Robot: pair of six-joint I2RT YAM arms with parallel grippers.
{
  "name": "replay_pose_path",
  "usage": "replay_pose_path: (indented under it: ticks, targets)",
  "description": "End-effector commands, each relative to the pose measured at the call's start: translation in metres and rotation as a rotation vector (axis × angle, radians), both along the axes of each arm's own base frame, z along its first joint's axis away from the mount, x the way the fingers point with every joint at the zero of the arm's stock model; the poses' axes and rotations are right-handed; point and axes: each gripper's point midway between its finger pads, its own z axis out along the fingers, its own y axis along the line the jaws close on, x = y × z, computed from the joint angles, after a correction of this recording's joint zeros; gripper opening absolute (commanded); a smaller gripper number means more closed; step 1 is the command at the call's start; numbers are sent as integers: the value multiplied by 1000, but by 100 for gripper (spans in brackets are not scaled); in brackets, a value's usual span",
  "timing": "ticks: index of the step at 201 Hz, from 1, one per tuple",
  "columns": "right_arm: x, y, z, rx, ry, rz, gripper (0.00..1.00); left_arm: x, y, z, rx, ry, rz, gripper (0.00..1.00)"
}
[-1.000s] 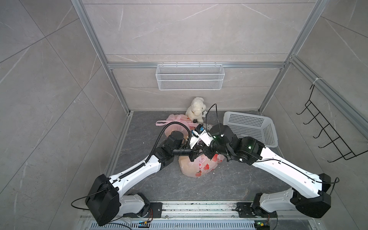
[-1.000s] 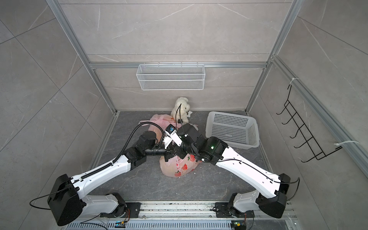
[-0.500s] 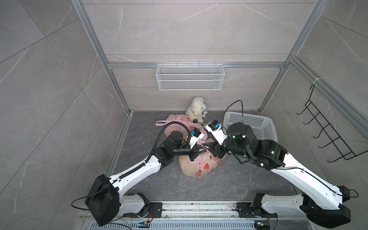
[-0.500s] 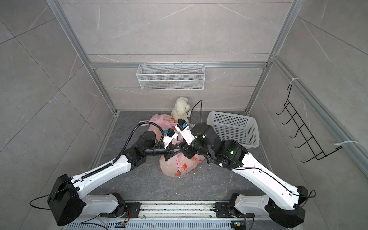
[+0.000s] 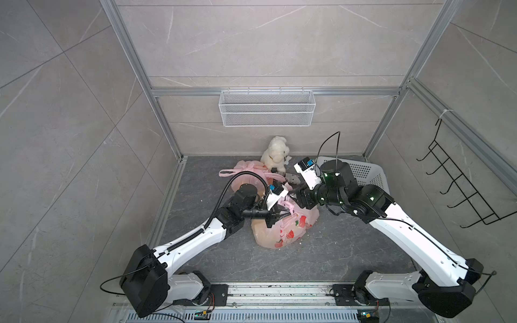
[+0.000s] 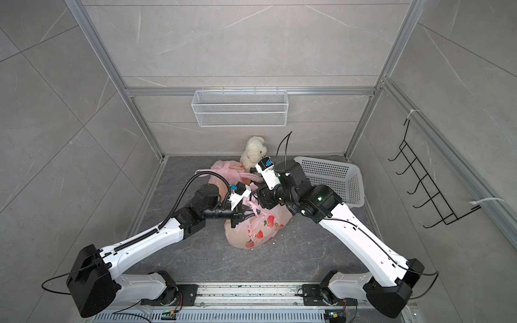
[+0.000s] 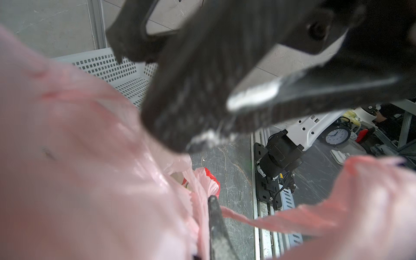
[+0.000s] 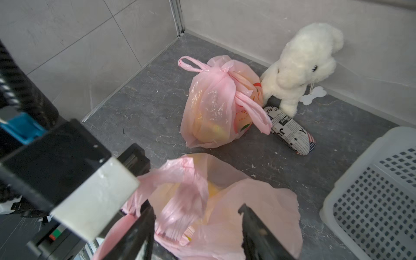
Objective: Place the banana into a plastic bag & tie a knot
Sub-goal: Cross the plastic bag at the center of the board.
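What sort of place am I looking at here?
Probably a robot test booth, not a real room: grey tile panels in an aluminium frame, two robot arms on a floor rail, plus props like a wire wall basket and plush dog.

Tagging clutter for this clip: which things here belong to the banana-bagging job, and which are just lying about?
In the job: near pink bag, yellow shape inside it (likely the banana), left gripper shut on it, right gripper open near it.
Lying about: knotted pink bag, plush dog, newsprint-patterned pouch, white basket, wire shelf, wall hooks.
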Motion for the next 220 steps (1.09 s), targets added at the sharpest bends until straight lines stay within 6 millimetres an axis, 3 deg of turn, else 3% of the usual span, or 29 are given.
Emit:
replay_pose_path:
  ticks: [1, 18, 59, 70, 81, 131, 187, 220]
  targets:
    - [3, 9, -3, 25, 7, 28, 59, -15, -1, 26, -62, -77, -69, 0]
    - [7, 14, -6, 31, 11, 29, 45, -19, -2, 25, -61, -73, -88, 0]
    - [12, 24, -3, 63, 7, 48, 47, -22, -3, 21, -51, -63, -105, 0]
    - [14, 24, -5, 55, 6, 38, 34, -22, -2, 20, -49, -58, -100, 0]
    - [15, 19, -8, 41, 2, 11, 22, -21, -1, 20, -46, -57, -91, 0]
    - [11, -28, -9, -20, -63, -159, 2, -6, 6, 11, -22, -8, 8, 0]
    - [-11, -54, -13, -15, -65, -195, 0, 21, 18, 8, -49, 59, 106, 0]
    - [-21, -54, -33, -33, -6, -184, 0, 25, 21, 10, -53, 61, 123, 0]
